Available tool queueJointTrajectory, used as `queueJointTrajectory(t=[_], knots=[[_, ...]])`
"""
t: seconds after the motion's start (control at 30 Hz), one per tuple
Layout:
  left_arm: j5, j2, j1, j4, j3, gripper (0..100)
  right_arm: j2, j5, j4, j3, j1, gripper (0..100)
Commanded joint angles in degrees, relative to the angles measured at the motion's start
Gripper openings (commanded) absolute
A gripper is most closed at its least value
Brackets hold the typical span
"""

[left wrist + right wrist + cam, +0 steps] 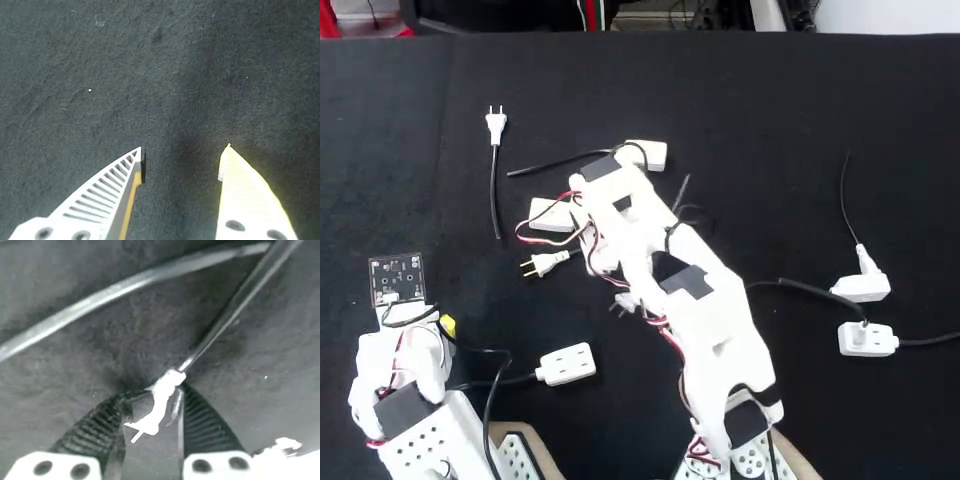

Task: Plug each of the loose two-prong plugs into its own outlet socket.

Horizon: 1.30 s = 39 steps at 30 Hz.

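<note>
1. The table (770, 120) is covered in black cloth, with cables all over it.
2. The right arm (700, 310) is stretched way out. The left arm (410, 400) is tucked in close to its base.
3. The left gripper (185, 150) has its fingers spread wide, with bare cloth under them and nothing between them. Every plug and socket is well apart from it, so I'd say this one's the right arm's job.
4. The far socket (647, 154) sits just beside the right arm's tip. The middle socket (552, 215) is just off its other side, also near.
5. The right gripper (167, 385) is pinched tight on the held plug (162, 400). The plug lies lengthwise along the fingers, and its cord (235, 305) runs straight out ahead of the tips.
6. So the key thing: the cord end leads forward, and a thin prong-like bit seems to point back toward the wrist. If that's right, the plug is facing away from the far socket and needs turning first.
7. The brass-prong plug (545, 263) and the far plug (496, 122) are lying loose, not plugged in yet.
</note>
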Motion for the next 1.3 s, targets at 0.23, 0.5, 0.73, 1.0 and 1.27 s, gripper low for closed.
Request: queueJointTrajectory(t=[0.23, 0.5, 0.73, 1.0, 1.27], knots=[[-0.4, -0.4, 0.6, 0.2, -0.2, 25, 2.4, 22.7, 4.5, -8.7, 6.7, 4.4], [-0.4, -0.4, 0.6, 0.3, -0.2, 25, 2.2, 11.3, 4.5, -7.7, 6.9, 11.9], [-0.4, -0.4, 0.6, 0.3, -0.2, 25, 2.2, 4.7, 4.5, -6.5, 3.6, 23.7], [-0.4, -0.4, 0.6, 0.3, -0.2, 25, 2.4, -3.0, 2.6, -4.0, -0.6, 22.3], [-0.4, -0.4, 0.6, 0.3, -0.2, 25, 2.4, -3.0, 3.9, -3.7, -1.0, 21.7]])
